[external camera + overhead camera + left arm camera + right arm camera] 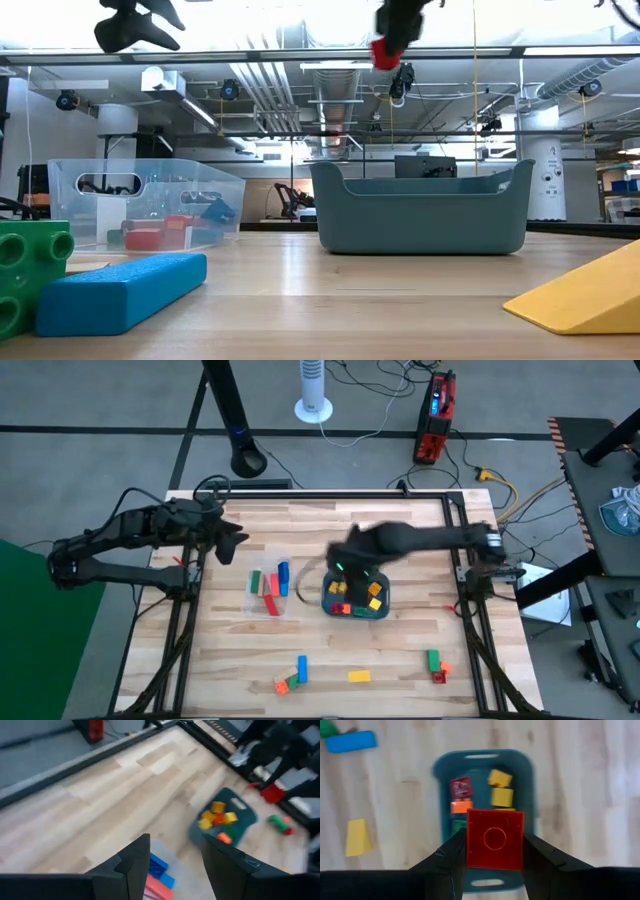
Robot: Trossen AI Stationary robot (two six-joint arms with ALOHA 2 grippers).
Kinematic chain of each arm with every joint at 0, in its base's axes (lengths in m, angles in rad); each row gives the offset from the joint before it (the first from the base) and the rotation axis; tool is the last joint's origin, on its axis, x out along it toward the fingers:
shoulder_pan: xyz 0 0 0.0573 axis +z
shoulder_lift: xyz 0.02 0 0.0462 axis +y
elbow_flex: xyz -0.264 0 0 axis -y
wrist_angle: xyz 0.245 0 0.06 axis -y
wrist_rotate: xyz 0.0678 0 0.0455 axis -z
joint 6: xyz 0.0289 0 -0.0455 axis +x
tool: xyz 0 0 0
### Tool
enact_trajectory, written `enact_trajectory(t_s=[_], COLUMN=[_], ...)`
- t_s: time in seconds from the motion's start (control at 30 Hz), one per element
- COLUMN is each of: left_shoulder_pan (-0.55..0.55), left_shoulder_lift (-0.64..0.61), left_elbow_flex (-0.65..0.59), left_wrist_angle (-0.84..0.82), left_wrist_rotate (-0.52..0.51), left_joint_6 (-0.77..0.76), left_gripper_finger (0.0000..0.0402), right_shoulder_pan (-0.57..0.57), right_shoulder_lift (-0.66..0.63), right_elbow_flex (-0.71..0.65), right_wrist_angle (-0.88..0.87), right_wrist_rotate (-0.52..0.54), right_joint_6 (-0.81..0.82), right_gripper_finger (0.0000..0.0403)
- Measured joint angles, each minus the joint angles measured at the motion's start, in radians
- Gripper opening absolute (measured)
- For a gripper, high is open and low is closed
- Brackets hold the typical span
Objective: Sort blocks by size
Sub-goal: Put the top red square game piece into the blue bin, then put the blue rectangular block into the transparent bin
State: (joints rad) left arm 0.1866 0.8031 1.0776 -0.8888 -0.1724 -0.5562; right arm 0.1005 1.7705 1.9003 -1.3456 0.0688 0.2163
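**Red cube hanging straight above the teal tray**

The counter [400, 650] is carrying a teal tray [380, 610] at its middle and a clear container [262, 605] just to the tray's left. The right arm is reaching in from the right edge, and the right gripper [494, 851] is hanging directly over the tray, its fingers clamping a red cube [494, 839] between them. In the right wrist view the cube is sitting squarely over the tray's opening, with yellow, orange and red short blocks lying inside below it. In the low view the cube [386, 52] is well above the tray's rim [425, 185], so the coming move looks like a plain release or a straight descent, with no sideways shift needed.

The left gripper [172, 865] is waiting high over the counter's far left side, fingers parted and holding nothing, near the container of long bars [284, 573].

Loose blocks [301, 670] are lying along the near edge, well apart from both grippers.
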Motion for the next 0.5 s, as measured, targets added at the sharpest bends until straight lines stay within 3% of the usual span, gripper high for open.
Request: enact_trajectory(t_s=[0.27, 0.5], left_shoulder_pan=[-0.061, -0.171], left_shoulder_lift=[0.006, 0.017], left_elbow_flex=[0.001, 0.002], left_wrist_angle=[0.126, 0.306], left_wrist_rotate=[0.059, 0.057], left_joint_6=[-0.14, -0.185], left_gripper_finger=[0.0162, 0.0162], right_shoulder_pan=[0.108, 0.093], right_shoulder_lift=[-0.208, -0.267], right_elbow_flex=[-0.449, -0.541], right_wrist_angle=[0.423, 0.443], right_wrist_rotate=[0.036, 0.114], right_joint_6=[0.155, 0.247], right_gripper_finger=[0.0189, 0.0231])
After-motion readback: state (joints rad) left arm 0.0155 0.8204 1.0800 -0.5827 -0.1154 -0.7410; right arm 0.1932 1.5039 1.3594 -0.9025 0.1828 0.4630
